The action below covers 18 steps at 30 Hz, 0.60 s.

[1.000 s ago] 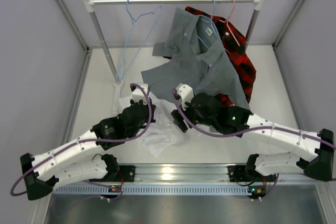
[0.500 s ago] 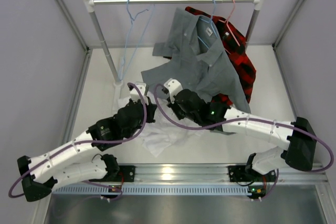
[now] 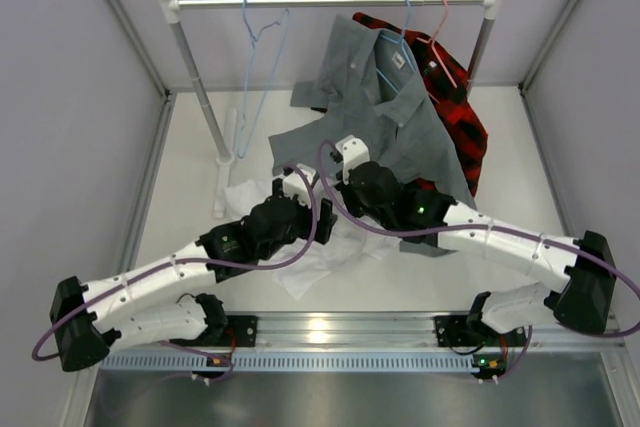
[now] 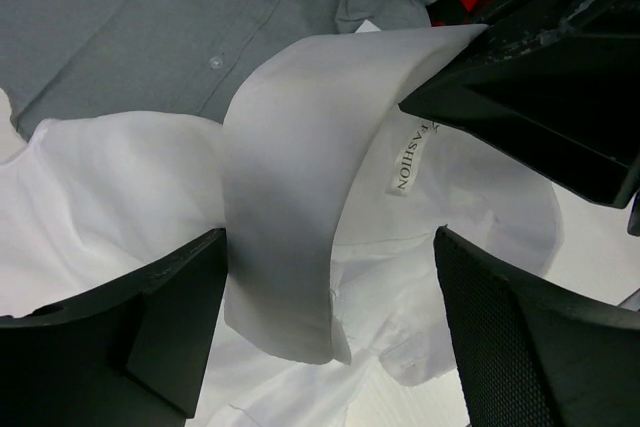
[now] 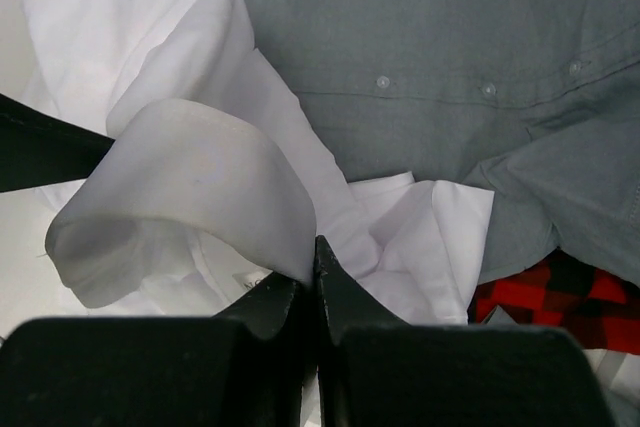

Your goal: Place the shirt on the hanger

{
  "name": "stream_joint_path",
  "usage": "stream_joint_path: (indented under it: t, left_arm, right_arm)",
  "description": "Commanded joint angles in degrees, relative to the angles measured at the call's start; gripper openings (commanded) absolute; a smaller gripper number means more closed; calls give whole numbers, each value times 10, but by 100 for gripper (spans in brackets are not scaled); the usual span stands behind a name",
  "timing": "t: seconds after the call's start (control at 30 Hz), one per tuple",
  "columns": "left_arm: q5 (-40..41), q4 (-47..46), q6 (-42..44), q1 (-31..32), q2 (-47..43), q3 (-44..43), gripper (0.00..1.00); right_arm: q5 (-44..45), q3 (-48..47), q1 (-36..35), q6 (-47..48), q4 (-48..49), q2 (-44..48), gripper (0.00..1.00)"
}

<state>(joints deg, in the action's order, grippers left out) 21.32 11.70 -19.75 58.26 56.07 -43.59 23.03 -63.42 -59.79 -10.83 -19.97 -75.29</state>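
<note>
The white shirt (image 3: 305, 265) lies crumpled on the table between both arms. Its collar (image 4: 285, 197) rises in a loop. My right gripper (image 5: 315, 244) is shut on that collar (image 5: 190, 182), pinching its edge. My left gripper (image 4: 328, 239) stands open around the same collar, its fingers (image 4: 150, 332) well apart from the fabric. In the left wrist view the right gripper's fingers (image 4: 540, 77) show clamped on the collar by the label. In the top view the two grippers meet at the table's middle. The light-blue hanger (image 3: 255, 62) hangs bare on the rail's left part.
A grey shirt (image 3: 385, 122) on a blue hanger drapes from the rail (image 3: 330, 1) down onto the table, close behind both grippers. A red-and-black plaid shirt (image 3: 455, 112) hangs behind it on a pink hanger (image 3: 440, 27). The rack's left post (image 3: 200, 97) stands beside the shirt.
My left gripper has opened and let go of the collar, and its arm has moved right. My right gripper has shut on the collar.
</note>
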Motion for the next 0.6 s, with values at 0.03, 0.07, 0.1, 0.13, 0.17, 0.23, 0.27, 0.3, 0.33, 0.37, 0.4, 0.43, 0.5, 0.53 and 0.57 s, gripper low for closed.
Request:
stream_joint_path:
  t: [0.03,0.07,0.1,0.13,0.17,0.23,0.27,0.3,0.33,0.37,0.4,0.43,0.5,0.53,0.57]
  left_arm:
    - [28,-52,33,1,-2,-1,80]
    - [35,-52,39,3,-4,0,76]
    - [51,-52,40,4,-6,1,59]
    - [62,-52,40,4,-7,3,50]
    - [71,-49,40,4,-7,5,51]
    - [81,-40,42,5,-2,4,55]
    - [85,-37,42,5,0,3,59]
    - [86,-35,42,5,2,2,60]
    - [89,-33,44,6,4,0,61]
    - [95,-30,45,11,4,-3,63]
    - [101,-28,49,13,4,-5,63]
    - [121,-27,52,17,4,-8,64]
    - [144,-15,62,26,4,-18,66]
    - [152,-12,65,29,8,-22,66]
    - [168,-5,68,30,10,-25,65]
  right_arm:
    - [-2,-50,13,-21,-39,-16,0]
    - [-6,-55,14,-23,-42,-21,0]
    - [-10,-56,16,-26,-44,-23,0]
    - [-12,-57,18,-28,-46,-24,0]
    - [-18,-59,19,-29,-46,-27,0]
    - [-21,-63,22,-31,-50,-30,0]
    - [-25,-67,22,-31,-53,-33,0]
    - [-25,-70,24,-31,-55,-35,0]
    - [-24,-72,25,-31,-57,-38,0]
    - [-23,-77,27,-32,-64,-43,0]
    - [-22,-79,32,-36,-68,-47,0]
    - [-21,-82,35,-38,-73,-50,0]
    - [-14,-93,42,-52,-90,-62,0]
    - [-6,-97,42,-57,-97,-65,0]
    - [-4,-104,43,-61,-103,-71,0]
